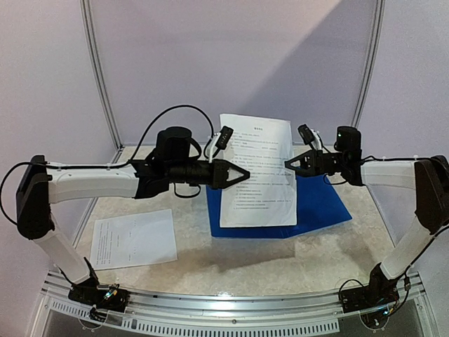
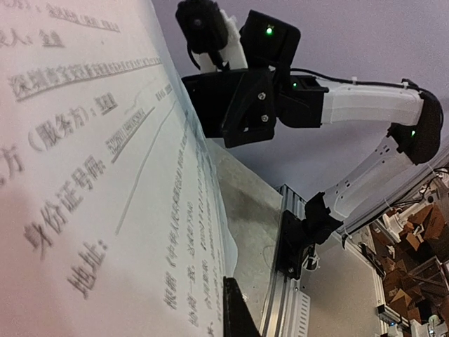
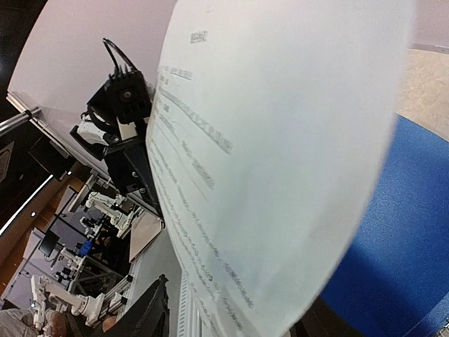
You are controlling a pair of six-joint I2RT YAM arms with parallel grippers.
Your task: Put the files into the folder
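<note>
Closest in, my two bases are bolted to the rail at 6 o'clock. The held sheet hangs up off the table at dead centre, with its bottom edge down over the blue folder. The folder pokes out toward 4 o'clock. My left claw is pinching the sheet's 9 o'clock edge and my right claw is still closing on its 3 o'clock edge.

What worries me is that it's floppy and already bowing in my wrist cams. If my claws drift apart it'll tear or slip out, and if they creep together it'll buckle. Also, I can't tell if the folder's open. If it's shut, the sheet just lands on the cover.

The long axis runs 12 to 6, heading at the 12 end, print facing the overhead cam. A loose sheet lies flat at 8 o'clock, well apart.
</note>
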